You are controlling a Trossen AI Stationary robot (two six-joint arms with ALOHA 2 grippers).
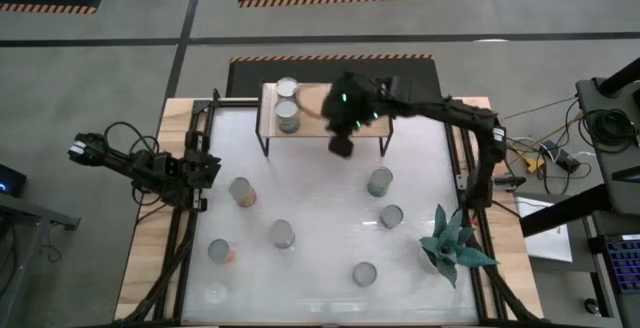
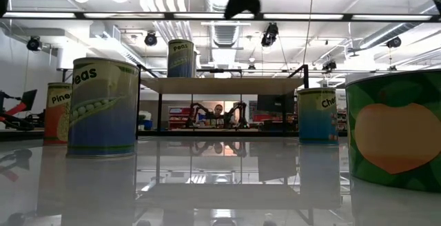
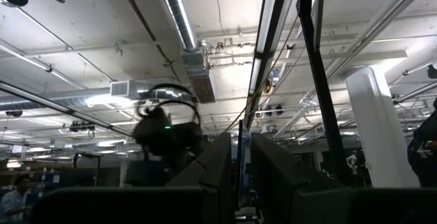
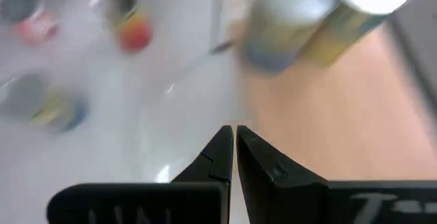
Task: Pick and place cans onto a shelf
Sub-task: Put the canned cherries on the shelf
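Note:
The light-wood shelf (image 1: 325, 118) stands on black legs at the table's far edge. Two cans (image 1: 287, 88) (image 1: 288, 116) stand upright on its left end. One also shows in the low view (image 2: 181, 58). Several more cans stand upright on the white table, such as one (image 1: 380, 181) and another (image 1: 241, 192). My right gripper (image 1: 342, 146) hovers over the shelf's near edge, shut and empty (image 4: 232, 135). Its wrist view shows the shelf board (image 4: 328, 128) and the two cans (image 4: 287, 26) beyond the fingertips. My left gripper (image 1: 205, 168) waits at the table's left edge, shut (image 3: 239, 162).
A potted green plant (image 1: 455, 243) stands at the table's near right. Black frame rails (image 1: 190, 218) run along both sides of the table. In the low view large cans (image 2: 103, 107) (image 2: 396, 136) stand close to the camera. A person shows far behind the shelf (image 2: 218, 110).

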